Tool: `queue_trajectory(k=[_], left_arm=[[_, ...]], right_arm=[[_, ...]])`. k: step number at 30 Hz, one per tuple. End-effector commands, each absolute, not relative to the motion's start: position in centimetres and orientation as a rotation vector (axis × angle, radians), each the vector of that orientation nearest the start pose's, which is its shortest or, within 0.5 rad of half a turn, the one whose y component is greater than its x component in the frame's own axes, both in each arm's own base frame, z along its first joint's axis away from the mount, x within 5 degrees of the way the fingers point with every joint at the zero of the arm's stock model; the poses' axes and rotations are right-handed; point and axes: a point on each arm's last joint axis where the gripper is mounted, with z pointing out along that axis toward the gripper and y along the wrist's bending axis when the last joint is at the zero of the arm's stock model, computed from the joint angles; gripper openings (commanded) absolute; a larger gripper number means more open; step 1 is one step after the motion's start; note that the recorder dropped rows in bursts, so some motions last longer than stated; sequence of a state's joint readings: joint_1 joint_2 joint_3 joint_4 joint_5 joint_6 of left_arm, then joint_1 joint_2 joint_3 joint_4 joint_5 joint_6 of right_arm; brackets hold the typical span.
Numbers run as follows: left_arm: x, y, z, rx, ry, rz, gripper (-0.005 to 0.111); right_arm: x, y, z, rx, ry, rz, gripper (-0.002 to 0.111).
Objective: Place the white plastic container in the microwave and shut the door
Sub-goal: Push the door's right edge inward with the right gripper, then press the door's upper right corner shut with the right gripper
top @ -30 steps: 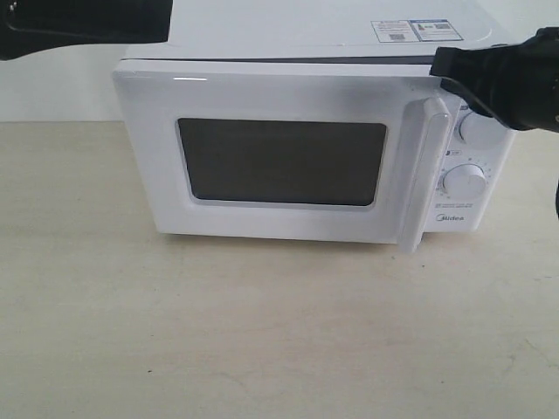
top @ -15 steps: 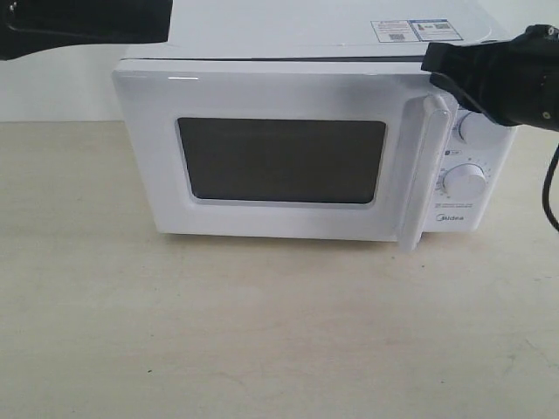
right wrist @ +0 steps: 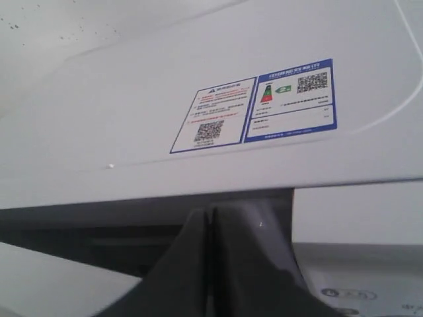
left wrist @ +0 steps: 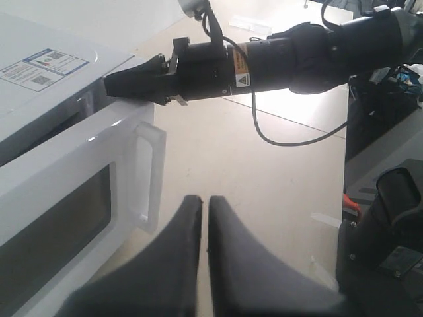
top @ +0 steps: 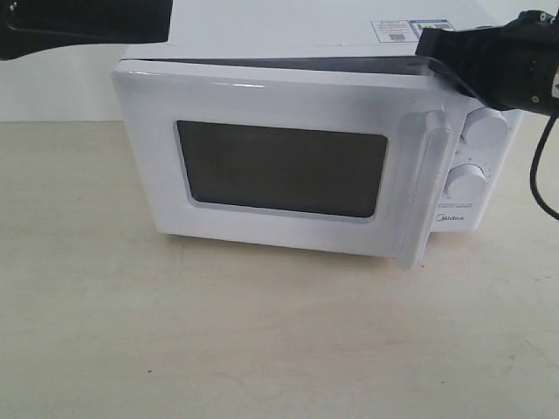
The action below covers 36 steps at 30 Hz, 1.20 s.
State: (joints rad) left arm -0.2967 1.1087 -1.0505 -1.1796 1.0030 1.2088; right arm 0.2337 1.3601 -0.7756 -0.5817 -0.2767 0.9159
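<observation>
The white microwave (top: 262, 35) stands on the table. Its door (top: 279, 96), with a dark window and a long white handle (top: 424, 188), stands slightly ajar at the handle side. My right gripper (top: 425, 48) is shut, and its tip pokes into the dark gap between the door's top corner and the oven body. The right wrist view shows that gripper (right wrist: 210, 212) in the gap below the top stickers (right wrist: 254, 105). My left gripper (left wrist: 204, 201) is shut on nothing and hovers off the handle (left wrist: 151, 178). The white plastic container is out of view.
Two round dials (top: 486, 128) sit right of the door. My left arm (top: 79, 22) hangs dark above the oven's left top corner. The beige tabletop (top: 262, 340) spreads in front of the oven. A black cable (left wrist: 291, 135) loops under the right arm.
The door's handle side has swung a little outward, opening a dark gap along its top. My right gripper has moved left into that gap. The left arm has stayed put.
</observation>
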Motion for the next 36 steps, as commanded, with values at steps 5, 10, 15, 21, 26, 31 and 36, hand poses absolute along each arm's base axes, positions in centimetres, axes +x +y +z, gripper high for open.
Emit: queue_trajectory(k=[5,10,15,21,26,31,36], left_arm=[[17.7,-12.9,39.8,1.063,1.666,-0.922,0.004],[17.7,-12.9,39.8,1.063,1.666,-0.922,0.004],[17.6,-12.9,39.8,1.069,1.666,-0.927,0.004],[17.6,-12.9,39.8,1.069,1.664,-0.926,0.004],[16.6,-12.6,40.6,1.060,1.634,-0.923,0.004],[14.9,-12.1,41.7,1.067,1.577,-0.894,0.004],[14.7,-12.0,41.8,1.049,1.592,-0.908,0.004]], right_arm=[[27.8,8.0,30.1,-0.009,1.795,0.565,0.000],[25.1,7.6,33.3,-0.059,1.708,0.525,0.000],[21.9,8.5,34.7,-0.212,1.738,0.384,0.000],[20.3,12.0,33.9,-0.329,1.809,0.466,0.000],[21.4,12.9,31.7,-0.268,1.937,0.481,0.000],[23.4,14.5,28.5,-0.141,2.072,0.567,0.000],[24.7,15.5,26.6,-0.130,2.131,0.580,0.000]])
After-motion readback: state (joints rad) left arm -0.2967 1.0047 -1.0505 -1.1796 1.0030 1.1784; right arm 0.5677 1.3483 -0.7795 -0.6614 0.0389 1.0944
